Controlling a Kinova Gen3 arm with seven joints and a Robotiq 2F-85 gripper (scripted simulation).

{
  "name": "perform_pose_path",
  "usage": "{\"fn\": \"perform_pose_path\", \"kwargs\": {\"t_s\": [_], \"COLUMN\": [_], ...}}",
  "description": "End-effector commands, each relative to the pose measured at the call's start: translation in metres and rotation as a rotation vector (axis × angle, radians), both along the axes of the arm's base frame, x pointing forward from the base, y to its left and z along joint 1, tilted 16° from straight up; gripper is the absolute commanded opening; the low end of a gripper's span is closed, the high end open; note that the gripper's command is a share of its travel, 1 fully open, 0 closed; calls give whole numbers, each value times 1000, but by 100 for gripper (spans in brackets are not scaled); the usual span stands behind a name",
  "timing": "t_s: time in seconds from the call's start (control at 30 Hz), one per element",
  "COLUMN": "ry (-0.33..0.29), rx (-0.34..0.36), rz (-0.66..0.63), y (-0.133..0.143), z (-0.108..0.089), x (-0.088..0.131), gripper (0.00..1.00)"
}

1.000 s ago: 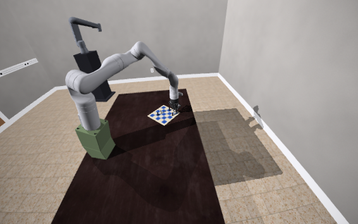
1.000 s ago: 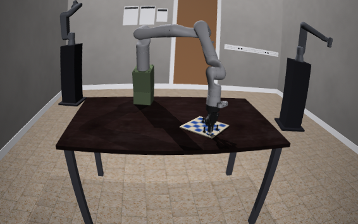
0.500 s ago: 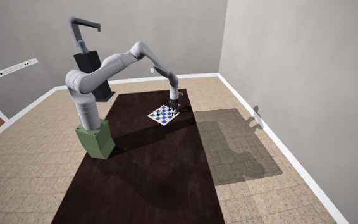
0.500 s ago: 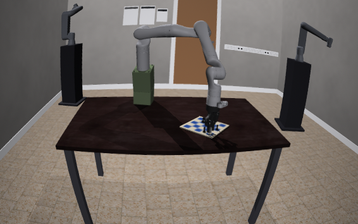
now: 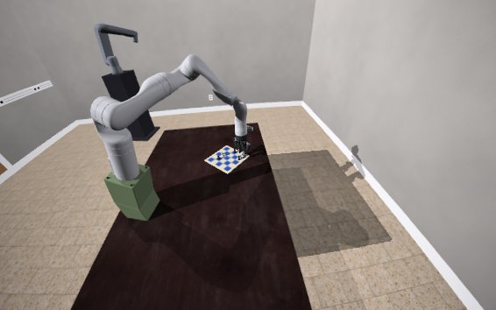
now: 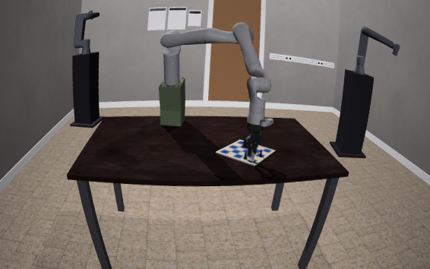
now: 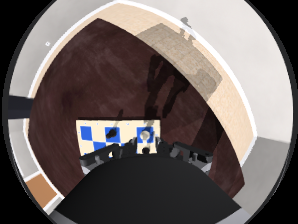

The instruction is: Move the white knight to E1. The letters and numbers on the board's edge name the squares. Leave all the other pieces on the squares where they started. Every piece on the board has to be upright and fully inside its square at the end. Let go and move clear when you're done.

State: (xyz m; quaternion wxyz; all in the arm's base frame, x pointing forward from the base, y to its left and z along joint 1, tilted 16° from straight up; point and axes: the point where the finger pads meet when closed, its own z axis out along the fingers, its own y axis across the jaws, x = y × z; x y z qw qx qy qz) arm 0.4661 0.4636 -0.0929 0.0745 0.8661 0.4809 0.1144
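— Could any writing be read?

— None. The letters and numbers on the chessboard's (image 6: 232, 149) rim were too small to make out, so no square could be named. Three white sheets (image 6: 167, 18) on the back wall and a white strip (image 6: 301, 61) beside the brown door (image 6: 233, 49) carried dark marks, none of them readable.

— Where was the white knight?

— In the wrist view a pale piece (image 7: 144, 135) stood on a blue square at the board's far edge, just beyond the claw. Its shape was too small to confirm as a knight. A dark piece (image 7: 113, 135) stood at 9 o'clock from it, well apart.

— And the claw?

— The gripper (image 6: 252, 146) pointed straight down over the board's side farthest from the arm's base. Its fingers were partly spread and grasped nothing.

— How much room was there around it?

— The board lay toward 4 o'clock from the middle of the dark table (image 6: 152, 152) in the exterior view, with bare wood on all sides. The widest stretch ran toward 9 o'clock. Two dark pieces (image 6: 247, 155) (image 6: 262, 152) stood on the board's front corner, close beside the fingers.

— Anything else nearby?

— The arm's green pedestal (image 6: 172, 102) stood at the table's far edge, at 11 o'clock from the board. Black camera stands (image 6: 86, 87) (image 6: 353, 110) flanked the table on the floor, well apart from the arm.
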Motion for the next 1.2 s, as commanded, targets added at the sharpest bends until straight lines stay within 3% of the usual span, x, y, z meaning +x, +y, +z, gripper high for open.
{"fn": "perform_pose_path", "kwargs": {"t_s": [0.0,0.2,0.63,0.67,1.17], "ry": [-4,-4,-4,-4,-4], "rx": [12,12,12,12,12], "rz": [3,3,3,3,3], "y": [6,6,7,7,7], "z": [19,50,74,74,74], "x": [-4,-13,-20,-20,-20], "gripper": [37,37,37,100,100]}}
